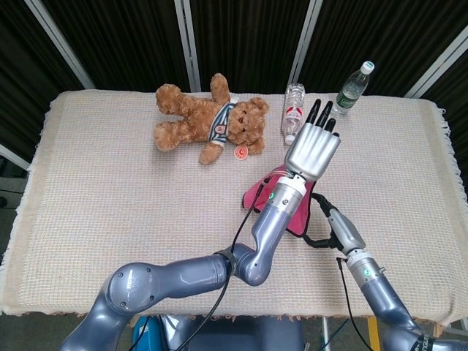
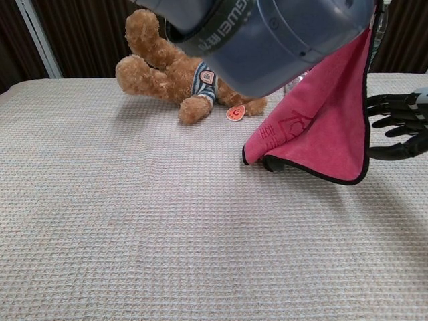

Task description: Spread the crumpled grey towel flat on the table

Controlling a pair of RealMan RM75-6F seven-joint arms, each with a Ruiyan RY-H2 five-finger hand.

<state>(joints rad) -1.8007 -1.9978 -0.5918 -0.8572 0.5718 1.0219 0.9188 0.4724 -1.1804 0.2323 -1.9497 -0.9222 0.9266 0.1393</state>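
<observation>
Towel (image 2: 319, 127), pink w/ black trim not grey, hangs from left hand (image 1: 313, 150) above table (image 1: 110, 190), lower corner touching cloth at 3 o'clock of centre; presumably lifted to unfold. Right hand (image 2: 398, 125) w/ fingers apart, empty, just beside free edge, likely to catch it.

My left arm (image 2: 267, 33) fills the top of the chest view, hiding the upper part of the pink towel (image 2: 321, 127) and how my left hand (image 1: 313, 150) holds it. From the head view, that arm covers most of the towel too. My right hand (image 2: 400, 126) is cut off at the chest view's right edge, and the bottle labels (image 1: 293, 113) are too small to read.
</observation>
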